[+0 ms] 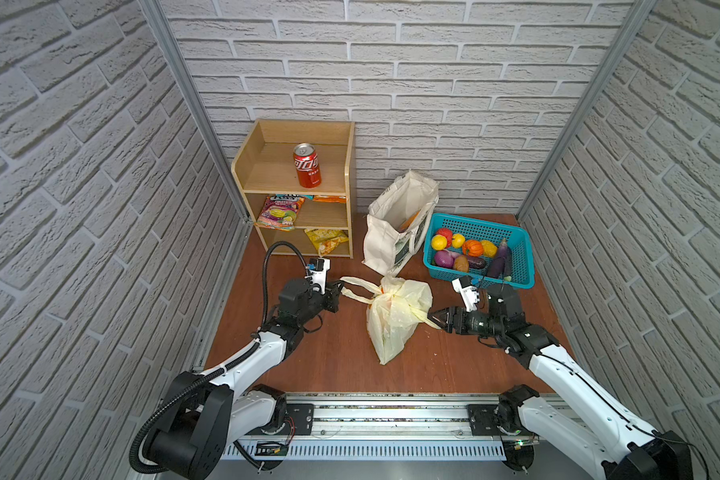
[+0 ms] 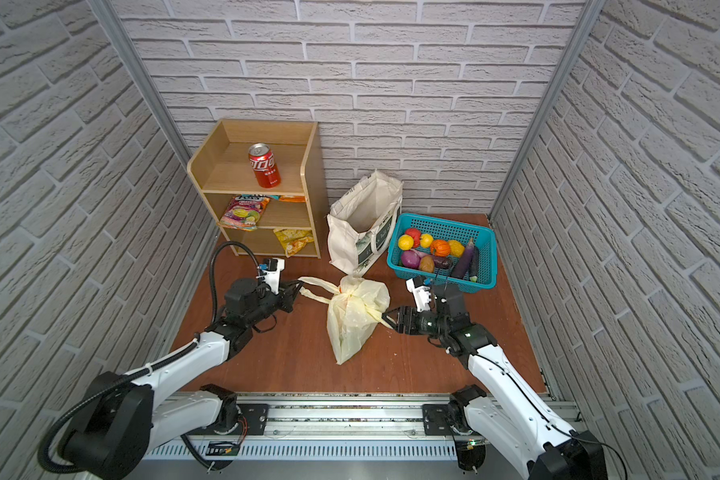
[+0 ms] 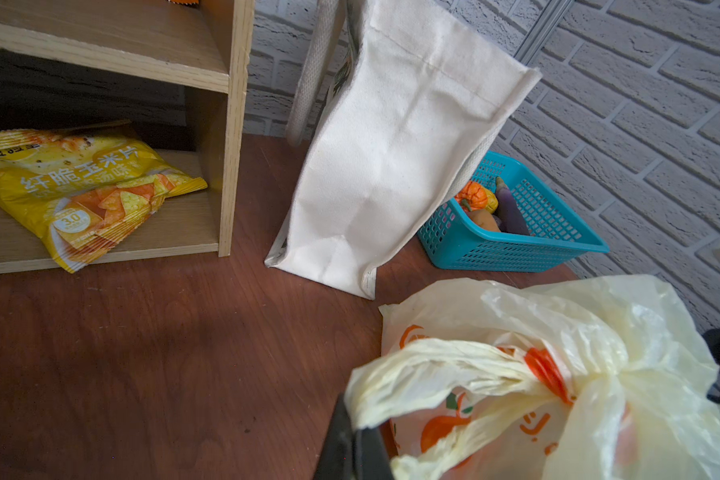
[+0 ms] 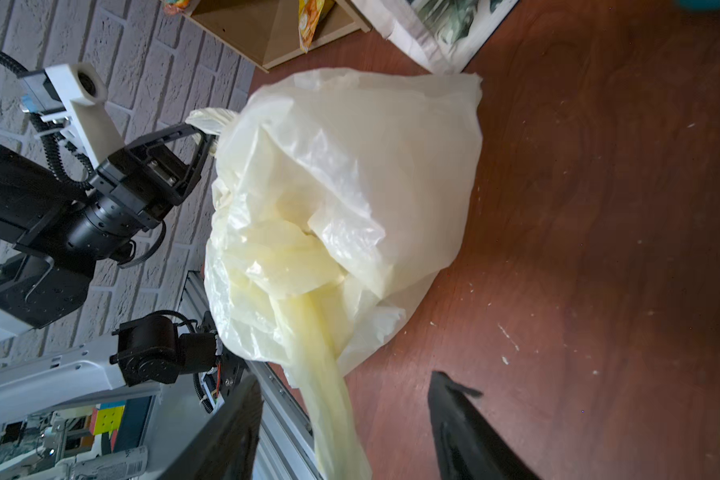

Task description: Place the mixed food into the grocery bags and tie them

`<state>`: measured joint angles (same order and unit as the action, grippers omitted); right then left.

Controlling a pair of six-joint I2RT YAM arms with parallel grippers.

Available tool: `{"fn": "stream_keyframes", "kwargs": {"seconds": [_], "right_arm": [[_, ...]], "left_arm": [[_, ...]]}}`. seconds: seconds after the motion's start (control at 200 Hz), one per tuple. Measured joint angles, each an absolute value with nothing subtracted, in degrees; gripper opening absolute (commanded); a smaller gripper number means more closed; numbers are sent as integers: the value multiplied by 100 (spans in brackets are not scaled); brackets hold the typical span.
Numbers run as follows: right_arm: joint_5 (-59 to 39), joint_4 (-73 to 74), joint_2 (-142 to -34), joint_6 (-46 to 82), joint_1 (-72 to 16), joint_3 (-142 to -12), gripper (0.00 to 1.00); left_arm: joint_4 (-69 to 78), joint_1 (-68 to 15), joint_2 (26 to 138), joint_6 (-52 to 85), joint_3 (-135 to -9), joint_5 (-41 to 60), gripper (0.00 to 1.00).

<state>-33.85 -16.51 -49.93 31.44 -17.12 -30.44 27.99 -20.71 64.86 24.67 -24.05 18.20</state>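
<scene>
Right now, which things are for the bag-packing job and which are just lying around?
For the job:
- yellow plastic bag with orange fruit printed on it
- cloth bag

Just lying about:
- red can
- shelf
- snack packets
- turquoise basket of toy vegetables

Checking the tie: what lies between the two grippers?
The pale-yellow plastic bag, in both top views; the left gripper is shut on its handle, the right gripper stands open.

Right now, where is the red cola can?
In both top views the red cola can stands upright on the top level of the wooden shelf unit, back left, left of the canvas tote.
</scene>
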Motion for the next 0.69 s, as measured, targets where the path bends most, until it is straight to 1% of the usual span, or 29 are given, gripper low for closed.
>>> {"fn": "stream_keyframes", "kwargs": {"seconds": [0.04,0.075,0.105,0.12,0.205,0.3,0.4,0.525,0.695], "right_arm": [[-3365,-1651,-5000,3162,-1789,-3006,43],[-3341,-1636,-5013,3194,-1826,-2978,28],[-3319,-1619,-5030,3212,-1835,-2965,9],[-3299,-1610,-5041,3229,-1837,-2963,6],[-3162,-1599,-5100,3267,-1839,-2961,5],[-2749,-1673,-5048,3258,-1806,-2961,5],[-2491,-1691,-4790,3256,-1422,-2930,5],[-2764,-1365,-4617,3280,-731,-2703,6],[-3096,-1363,-4845,3262,-596,-2644,6]], "left_arm": [[2794,-2080,6488,2462,-2405,1804,0],[2786,-2093,6495,2458,-2408,1800,0],[2781,-2106,6501,2451,-2408,1796,0],[2779,-2110,6504,2449,-2410,1793,0],[2733,-2145,6521,2445,-2438,1763,0],[2698,-2145,6519,2453,-2456,1647,0],[2628,-2128,6484,2512,-2456,1586,0],[2578,-2130,6370,2563,-2451,1835,0],[2567,-2141,6351,2574,-2460,1968,0]]}}
